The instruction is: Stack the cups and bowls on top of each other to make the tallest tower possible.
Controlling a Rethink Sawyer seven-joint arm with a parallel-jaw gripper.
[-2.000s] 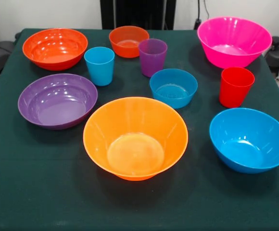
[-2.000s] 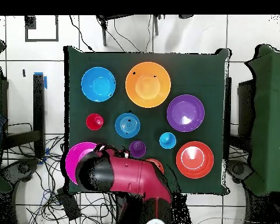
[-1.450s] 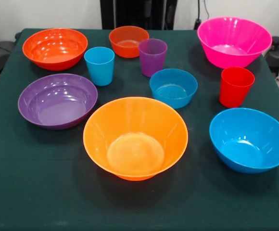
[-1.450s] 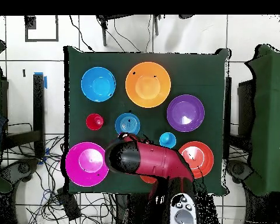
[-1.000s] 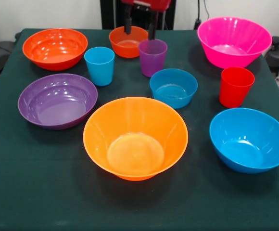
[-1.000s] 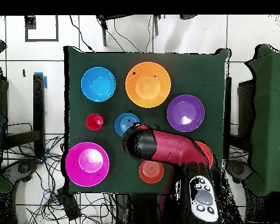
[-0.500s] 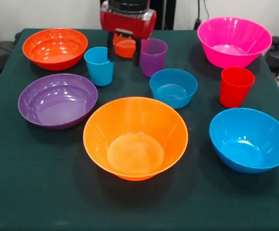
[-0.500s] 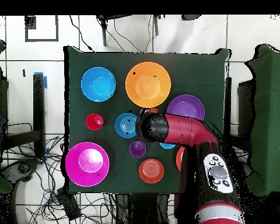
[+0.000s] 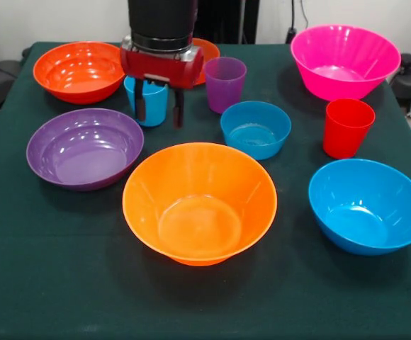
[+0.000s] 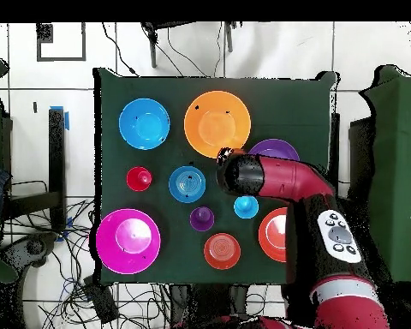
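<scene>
Front view: the gripper (image 9: 159, 108) is seen hanging with its two dark fingers (image 9: 140, 106) spread apart and nothing held between them, in front of the light blue cup (image 9: 153, 106), above the cloth between that cup and the large orange bowl (image 9: 200, 203); no tower is built yet, every piece stands apart on the green table (image 9: 64, 283); the large orange bowl sits near the front centre, empty; the purple bowl (image 9: 85, 147) is to its left, the red-orange bowl (image 9: 81, 71) behind that; the small orange bowl (image 9: 207, 49) is mostly hidden behind the arm; the purple cup (image 9: 224, 83) stands just right of the gripper, the small blue bowl (image 9: 255, 129) in front of it; the red cup (image 9: 347, 127) stands between the pink bowl (image 9: 344, 61) and the large blue bowl (image 9: 368, 205); overhead view: the red arm (image 10: 282, 184) is seen reaching across the purple bowl (image 10: 282, 147), its head just below the large orange bowl (image 10: 217, 123) and beside the small blue bowl (image 10: 187, 183).
</scene>
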